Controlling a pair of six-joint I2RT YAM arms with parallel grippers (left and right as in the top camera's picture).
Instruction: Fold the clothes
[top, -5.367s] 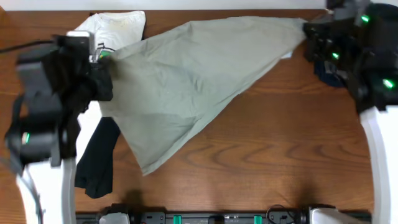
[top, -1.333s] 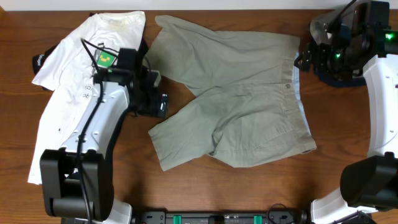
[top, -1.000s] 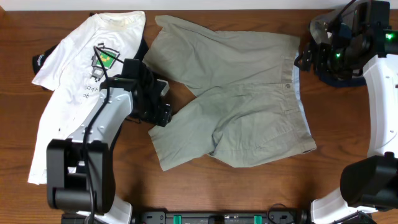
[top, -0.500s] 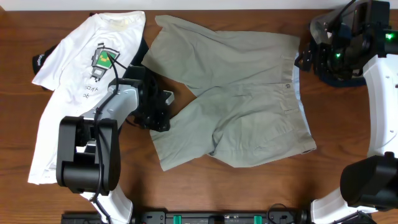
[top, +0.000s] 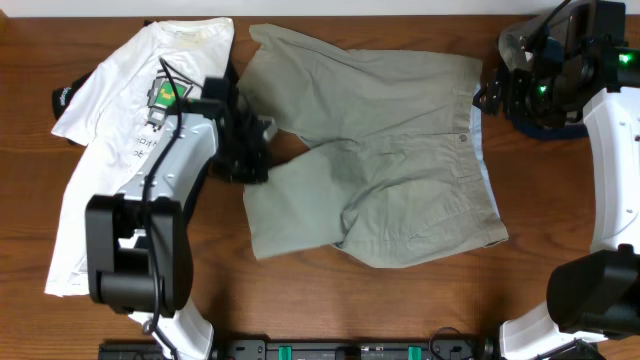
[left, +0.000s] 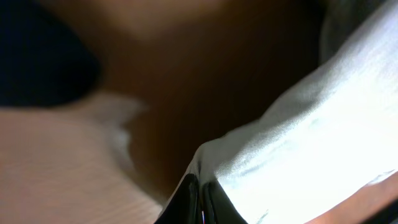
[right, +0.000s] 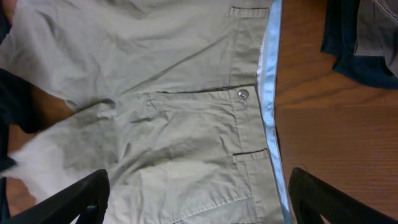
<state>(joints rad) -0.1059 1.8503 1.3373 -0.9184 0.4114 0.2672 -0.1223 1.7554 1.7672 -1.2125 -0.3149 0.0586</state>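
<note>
The left gripper, clenched on only the hem of the khaki shorts, could lose the thin cloth mid-fold, while the right gripper hangs spread near the table's right edge.

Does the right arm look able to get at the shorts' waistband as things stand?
Probably yes: the right hand hangs open just beside the waistband of the shorts, with nothing lying between them.
</note>
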